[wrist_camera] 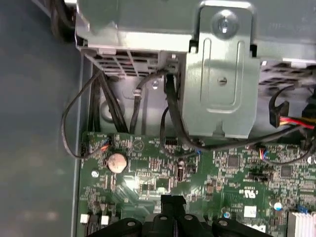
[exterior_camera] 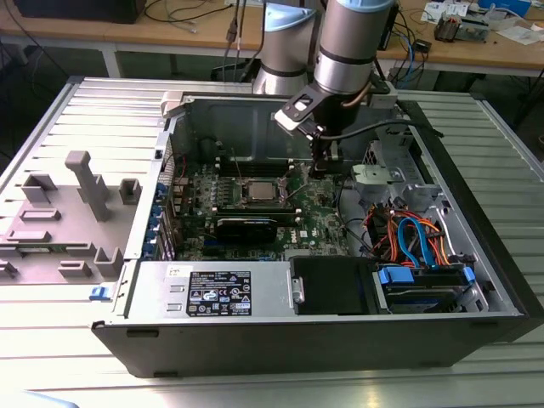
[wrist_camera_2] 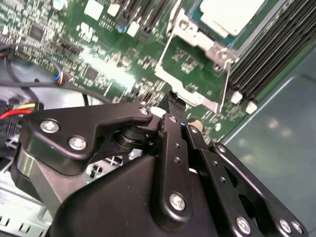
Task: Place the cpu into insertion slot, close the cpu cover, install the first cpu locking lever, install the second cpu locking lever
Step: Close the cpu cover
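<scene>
Blocking part of the cpu cover (wrist_camera_2: pixel 202 98), the end effector (wrist_camera_2: pixel 174 102) is pressed together.

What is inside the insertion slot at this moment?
The cpu lies inside the insertion slot, its silvery top showing in the second wrist view. The slot's dark centre beneath the cpu is hidden.

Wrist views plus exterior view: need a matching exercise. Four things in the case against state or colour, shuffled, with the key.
Things:
1. cpu
2. cpu cover
3. claw
4. flat cables

States:
A. blue
B. flipped open, green board showing through its window
C. seated in the insertion slot
D. tip close to the open cover's edge

Pairs: 1-C, 2-B, 3-D, 4-A
</scene>
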Tool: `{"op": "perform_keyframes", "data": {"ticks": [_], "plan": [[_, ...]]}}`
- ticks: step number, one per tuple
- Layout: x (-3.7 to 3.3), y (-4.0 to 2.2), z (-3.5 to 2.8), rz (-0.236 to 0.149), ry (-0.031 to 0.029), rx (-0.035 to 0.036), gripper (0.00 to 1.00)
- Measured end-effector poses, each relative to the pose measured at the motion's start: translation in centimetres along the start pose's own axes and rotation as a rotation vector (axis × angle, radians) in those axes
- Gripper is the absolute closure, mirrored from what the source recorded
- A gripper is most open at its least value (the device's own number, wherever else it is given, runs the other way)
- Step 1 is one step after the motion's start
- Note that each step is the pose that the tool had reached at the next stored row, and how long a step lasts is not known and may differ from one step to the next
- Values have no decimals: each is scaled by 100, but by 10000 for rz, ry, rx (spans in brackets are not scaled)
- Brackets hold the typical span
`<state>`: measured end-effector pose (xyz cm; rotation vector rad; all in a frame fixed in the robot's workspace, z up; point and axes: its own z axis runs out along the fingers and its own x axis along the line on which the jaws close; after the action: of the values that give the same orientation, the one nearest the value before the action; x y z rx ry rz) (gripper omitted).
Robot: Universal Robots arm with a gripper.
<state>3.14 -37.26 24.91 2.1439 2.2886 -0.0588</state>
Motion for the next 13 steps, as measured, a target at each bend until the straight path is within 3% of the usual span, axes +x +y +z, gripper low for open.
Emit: {"op": "perform_keyframes", "data": {"ticks": [4,8,9,13], "plan": [[9,-133,4,1,1,-5,89],[24,-329,9,19,0,-5,89],[30,-402,16,22,1,-5,89],[37,-510,46,22,1,-5,89]]}}
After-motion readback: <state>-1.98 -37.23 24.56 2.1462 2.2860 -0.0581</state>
